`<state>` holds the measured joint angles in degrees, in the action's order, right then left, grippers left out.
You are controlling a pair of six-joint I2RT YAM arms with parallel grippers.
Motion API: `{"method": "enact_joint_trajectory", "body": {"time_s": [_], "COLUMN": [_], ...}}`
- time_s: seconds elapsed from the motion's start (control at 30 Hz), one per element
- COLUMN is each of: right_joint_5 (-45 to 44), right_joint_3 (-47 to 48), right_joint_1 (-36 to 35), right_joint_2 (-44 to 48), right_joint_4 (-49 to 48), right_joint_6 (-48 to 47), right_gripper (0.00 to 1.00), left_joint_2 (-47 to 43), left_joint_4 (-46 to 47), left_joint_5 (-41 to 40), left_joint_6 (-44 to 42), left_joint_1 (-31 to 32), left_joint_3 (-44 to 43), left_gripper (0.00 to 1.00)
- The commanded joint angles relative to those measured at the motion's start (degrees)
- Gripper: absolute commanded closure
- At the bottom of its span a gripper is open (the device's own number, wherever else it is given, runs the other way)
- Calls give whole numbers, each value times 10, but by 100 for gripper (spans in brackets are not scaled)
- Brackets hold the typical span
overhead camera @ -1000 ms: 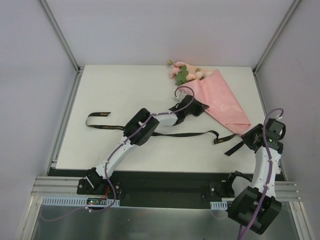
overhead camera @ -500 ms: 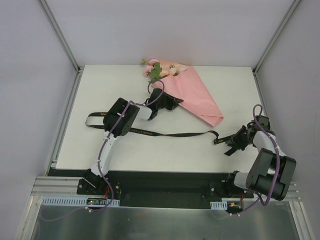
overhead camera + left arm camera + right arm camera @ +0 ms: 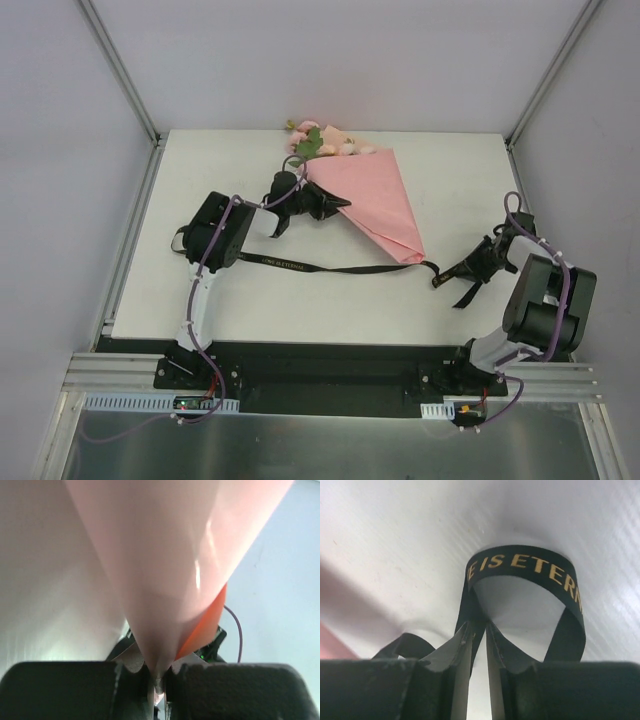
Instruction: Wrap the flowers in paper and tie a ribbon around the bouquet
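Your left claw, clenched on the pink paper cone of pale flowers, has dragged it to the long black ribbon (tip nearly touching), and your right claw now pinches the ribbon's end, ready for tying.

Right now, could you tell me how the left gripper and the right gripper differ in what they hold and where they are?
The left gripper is shut on the pink paper of the bouquet; the right gripper pinches the black ribbon near its right end. The left gripper reaches far out over the middle of the table; the right gripper is near the right edge. Both grip with their fingertips close together.
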<state>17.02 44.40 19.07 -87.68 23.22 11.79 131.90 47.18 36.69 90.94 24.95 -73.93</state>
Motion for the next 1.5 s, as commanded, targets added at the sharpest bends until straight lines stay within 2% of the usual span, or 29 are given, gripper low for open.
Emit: {"method": "enact_joint_trajectory", "body": {"time_s": [0.0,0.2,0.3,0.33,0.4,0.43,0.5,0.63,0.87,0.93,1.0,1.03,1.07,1.1,1.13,1.27,1.4,1.47], "right_joint_5": [-70,-67,-66,-64,-56,-49,-45,-17,-11,-22,-25,-29,-32,-38,-43,-47,-86,-82], "right_joint_3": [41,105,163,179,223,234,254,308,349,352,353,350,338,330,323,293,290,293], "right_joint_1": [-3,-10,-26,-29,-35,-37,-40,-40,-52,-56,-58,-58,-59,-59,-59,-59,-56,-53], "right_joint_2": [-24,-64,-104,-113,-140,-147,-165,-199,-211,-193,-178,-160,-148,-136,-115,-76,-65,-71], "right_joint_4": [-1,-6,-2,2,9,13,20,35,67,83,106,112,120,124,127,138,155,157], "right_joint_6": [9,16,14,12,8,7,3,-14,-25,-36,-53,-56,-64,-68,-70,-78,-93,-91], "right_gripper": [79,78,78,78,78,78,77,77,76,70,56,52,48,41,38,30,27,26], "left_joint_2": [-52,-84,-116,-127,-164,-175,-203,-244,-274,-284,-294,-294,-292,-294,-305,-359,-421,-473], "left_joint_4": [62,45,9,-9,-99,-142,-223,-337,-351,-352,-372,-380,-411,-422,-430,-462,-517,-546], "left_joint_5": [95,191,218,221,219,211,207,179,129,113,89,87,88,83,80,51,45,12], "left_joint_6": [26,-14,-67,-113,-183,-254,-318,-455,-489,-501,-511,-515,-519,-527,-529,-545,-553,-546], "left_joint_1": [-29,-61,-61,-61,-61,-61,-61,-62,-55,-55,-55,-55,-55,-55,-54,-56,-70,-97], "left_joint_3": [31,58,96,106,129,135,143,158,214,229,229,220,211,205,202,225,255,280], "left_gripper": [100,100,100,100,100,100,100,100,100,99,87,82,70,64,59,29,26,26]}}
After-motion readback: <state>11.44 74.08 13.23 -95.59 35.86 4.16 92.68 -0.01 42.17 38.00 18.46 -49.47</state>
